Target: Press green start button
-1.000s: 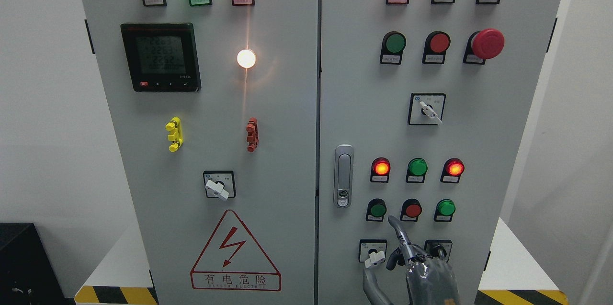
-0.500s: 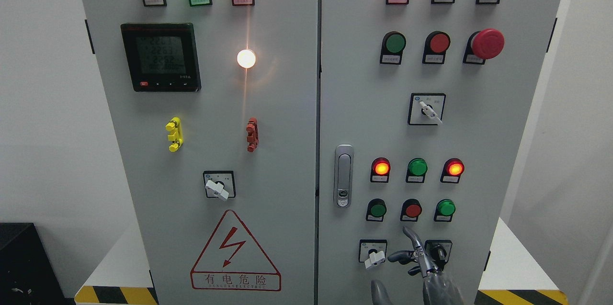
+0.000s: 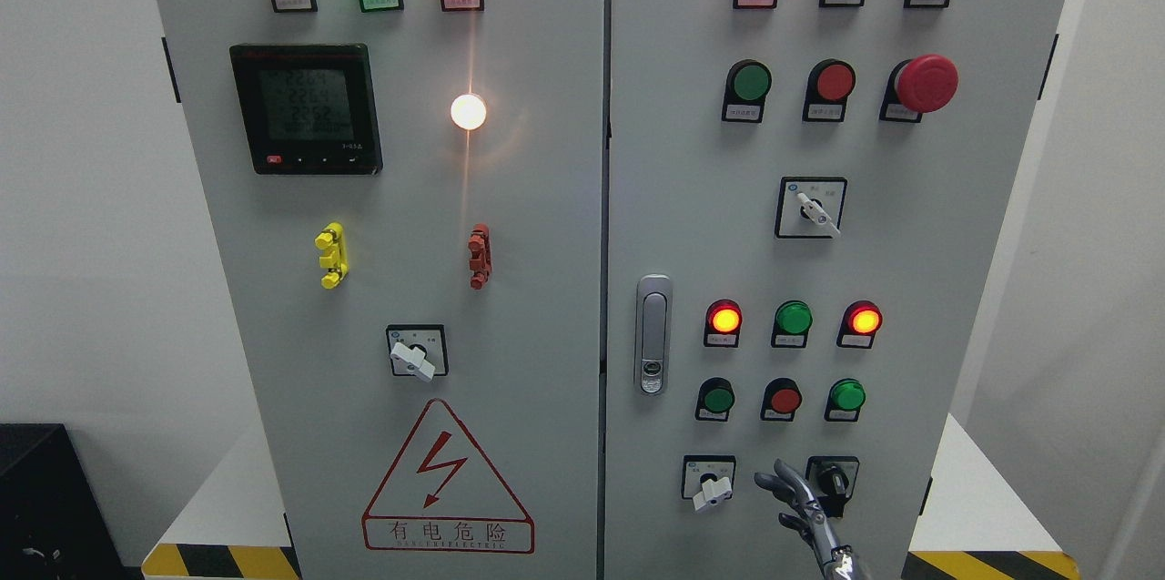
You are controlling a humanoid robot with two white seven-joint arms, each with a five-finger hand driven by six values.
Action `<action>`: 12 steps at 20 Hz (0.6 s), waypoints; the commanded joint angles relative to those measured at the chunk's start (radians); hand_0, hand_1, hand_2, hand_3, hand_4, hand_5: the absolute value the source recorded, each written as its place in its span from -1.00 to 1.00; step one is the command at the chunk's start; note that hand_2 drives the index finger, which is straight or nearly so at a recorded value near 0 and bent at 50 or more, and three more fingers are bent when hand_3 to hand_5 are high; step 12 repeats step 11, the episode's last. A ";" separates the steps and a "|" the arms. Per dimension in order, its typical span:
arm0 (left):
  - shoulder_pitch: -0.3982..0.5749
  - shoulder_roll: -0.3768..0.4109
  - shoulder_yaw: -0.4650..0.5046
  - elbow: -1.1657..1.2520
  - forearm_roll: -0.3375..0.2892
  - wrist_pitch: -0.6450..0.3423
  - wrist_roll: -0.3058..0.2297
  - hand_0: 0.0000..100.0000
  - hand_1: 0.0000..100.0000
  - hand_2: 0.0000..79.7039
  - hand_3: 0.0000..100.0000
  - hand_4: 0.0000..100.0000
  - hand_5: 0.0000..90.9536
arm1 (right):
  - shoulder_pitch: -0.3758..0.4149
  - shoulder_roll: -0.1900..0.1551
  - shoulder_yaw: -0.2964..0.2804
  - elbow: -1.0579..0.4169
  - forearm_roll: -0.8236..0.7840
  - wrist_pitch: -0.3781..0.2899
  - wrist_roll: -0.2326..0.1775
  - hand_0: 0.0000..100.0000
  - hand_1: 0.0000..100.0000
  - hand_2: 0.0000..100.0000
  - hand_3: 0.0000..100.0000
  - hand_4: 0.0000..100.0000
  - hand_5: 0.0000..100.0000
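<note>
- Hovering low on the right door, our right hand [image 3: 801, 507] shows loosely curled fingers, holding nothing.
- Green start button [image 3: 718, 399] sits up-left of it — apart.
- We should extend one fingertip and press squarely, avoiding the red button [image 3: 785, 399].

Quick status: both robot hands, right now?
Left robot hand: not in view.
Right robot hand: fingers loosely curled, holding nothing, low on the cabinet below the button rows.

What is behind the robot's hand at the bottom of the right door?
The right hand partly covers a black rotary switch on the cabinet's right door. The knob and upper plate show; the plate's lower left is hidden. The white-handled switch beside it is uncovered.
</note>
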 commanded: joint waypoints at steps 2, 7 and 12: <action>-0.023 0.000 0.000 -0.028 0.000 0.000 0.000 -0.76 0.11 -1.00 -1.00 -1.00 -1.00 | 0.019 -0.002 -0.006 -0.101 -0.179 0.066 0.022 -1.00 -0.78 -1.00 -0.85 -0.96 -1.00; -0.023 0.000 0.000 -0.028 0.000 0.000 0.000 -0.76 0.11 -1.00 -1.00 -1.00 -1.00 | 0.019 -0.002 -0.007 -0.102 -0.193 0.073 0.022 -1.00 -0.82 -1.00 -0.90 -1.00 -1.00; -0.023 0.000 0.000 -0.028 0.000 0.000 0.000 -0.76 0.11 -1.00 -1.00 -1.00 -1.00 | 0.020 -0.002 -0.006 -0.105 -0.197 0.075 0.022 -1.00 -0.82 -1.00 -0.91 -1.00 -1.00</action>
